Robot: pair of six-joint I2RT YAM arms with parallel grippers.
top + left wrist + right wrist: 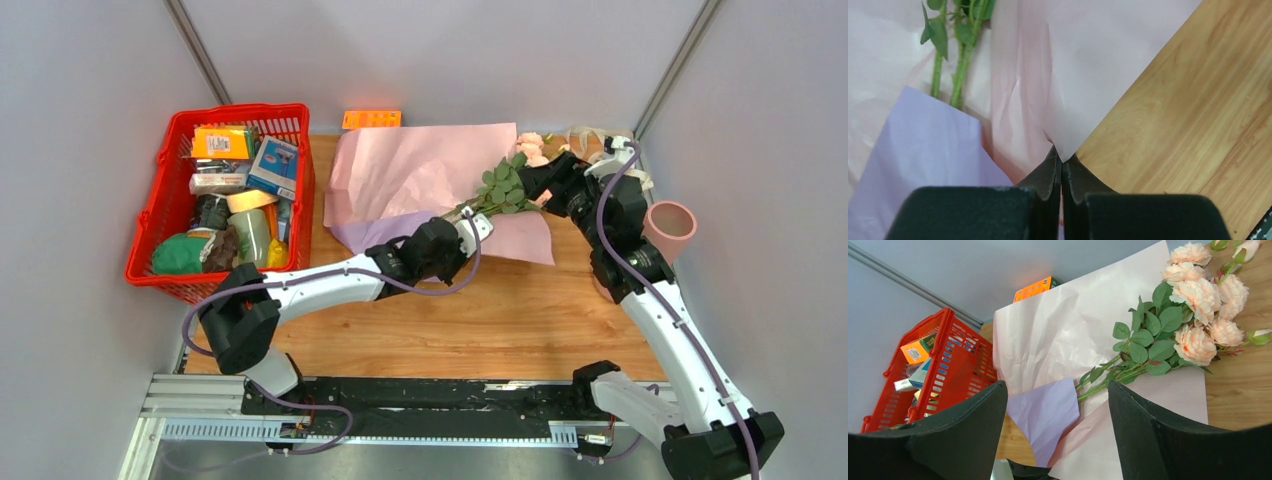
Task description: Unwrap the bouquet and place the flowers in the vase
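The left claw (1062, 167) is pinching the wrapping paper (1083, 60) by its corner. Tugging risks tearing it or dragging the flowers (1198, 300) along, since the right claw (1055, 395) is hanging open, restraining nothing.

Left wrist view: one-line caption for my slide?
Left gripper shut on a corner of the pink wrapping paper; green stems lie on the sheet.
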